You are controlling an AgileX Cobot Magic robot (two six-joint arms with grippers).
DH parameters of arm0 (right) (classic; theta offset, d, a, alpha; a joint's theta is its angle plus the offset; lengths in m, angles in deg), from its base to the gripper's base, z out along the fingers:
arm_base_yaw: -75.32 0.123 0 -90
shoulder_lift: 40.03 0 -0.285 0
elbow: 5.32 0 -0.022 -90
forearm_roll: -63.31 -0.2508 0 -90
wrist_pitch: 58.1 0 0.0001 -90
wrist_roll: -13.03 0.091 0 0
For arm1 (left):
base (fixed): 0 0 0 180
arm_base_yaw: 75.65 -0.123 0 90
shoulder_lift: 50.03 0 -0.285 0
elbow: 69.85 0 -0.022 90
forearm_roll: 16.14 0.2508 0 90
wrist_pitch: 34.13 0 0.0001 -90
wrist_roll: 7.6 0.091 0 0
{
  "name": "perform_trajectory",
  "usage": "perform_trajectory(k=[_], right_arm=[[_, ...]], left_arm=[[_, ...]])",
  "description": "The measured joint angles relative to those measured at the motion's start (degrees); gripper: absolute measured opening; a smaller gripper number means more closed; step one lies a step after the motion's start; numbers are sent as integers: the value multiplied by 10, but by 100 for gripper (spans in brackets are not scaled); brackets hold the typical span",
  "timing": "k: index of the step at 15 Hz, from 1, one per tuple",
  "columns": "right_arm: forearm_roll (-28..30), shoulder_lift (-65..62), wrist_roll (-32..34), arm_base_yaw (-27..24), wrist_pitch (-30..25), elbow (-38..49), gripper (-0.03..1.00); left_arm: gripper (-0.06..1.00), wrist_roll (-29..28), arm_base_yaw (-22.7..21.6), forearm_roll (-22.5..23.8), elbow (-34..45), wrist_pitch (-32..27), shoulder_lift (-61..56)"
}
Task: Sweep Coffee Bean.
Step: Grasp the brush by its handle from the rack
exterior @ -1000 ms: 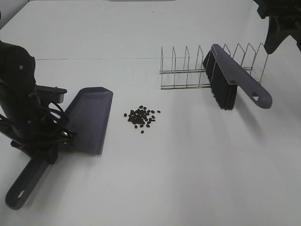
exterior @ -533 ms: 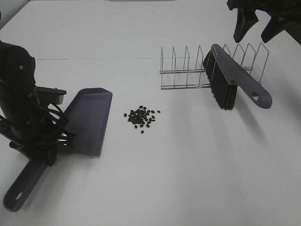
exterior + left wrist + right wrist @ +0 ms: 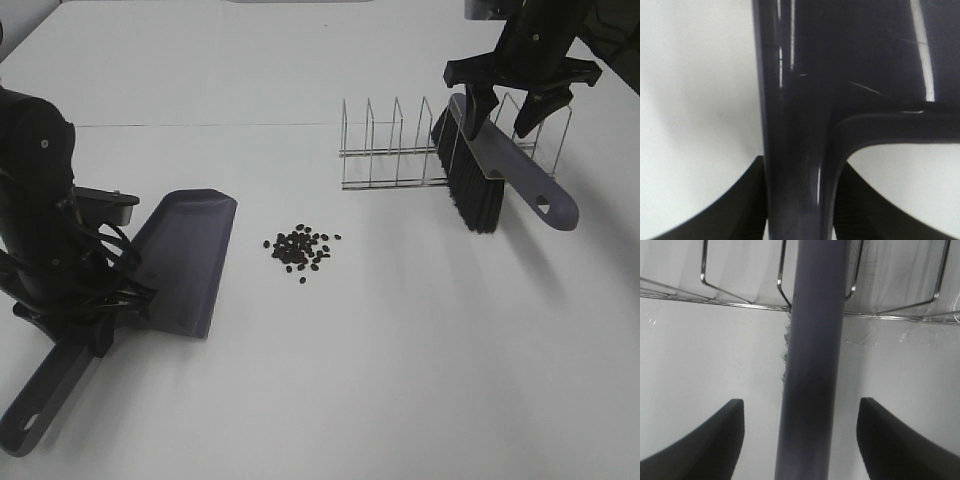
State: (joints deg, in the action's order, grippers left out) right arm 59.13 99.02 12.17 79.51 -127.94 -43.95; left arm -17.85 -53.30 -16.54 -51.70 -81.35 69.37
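left end effector (image 3: 799,200) clamped on dustpan (image 3: 185,255) handle | right end effector (image 3: 503,112) fingers apart, straddling brush (image 3: 480,175) handle | brush leaning on wire rack (image 3: 390,150) | coffee bean (image 3: 300,250) cluster on surface (image 3: 400,350), between dustpan and brush, near dustpan's open edge, not touching

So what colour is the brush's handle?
Grey-purple, like the dustpan; the brush's handle shows best in the exterior high view.

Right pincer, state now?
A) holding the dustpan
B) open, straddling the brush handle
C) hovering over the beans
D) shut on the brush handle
B: the right pincer has its fingers spread wide either side of the brush handle, with bare gaps on both sides.
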Motion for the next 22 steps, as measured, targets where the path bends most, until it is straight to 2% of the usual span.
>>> perform_trajectory(k=[6,10,17,18,21,22], right_arm=[[-30,36,0,0,0,-2,56],[-36,51,5,0,0,-2,65],[-28,76,5,0,0,-2,62],[-28,77,9,0,0,-2,58],[-25,75,9,0,1,-2,29],[-21,75,14,-2,0,-2,29]], left_arm=[[31,0,0,4,0,0,0],[31,2,0,4,0,-6,0],[31,2,0,4,0,-9,0],[31,2,0,4,0,-11,0],[31,3,0,4,0,-12,0],[31,5,0,4,0,-12,0]])
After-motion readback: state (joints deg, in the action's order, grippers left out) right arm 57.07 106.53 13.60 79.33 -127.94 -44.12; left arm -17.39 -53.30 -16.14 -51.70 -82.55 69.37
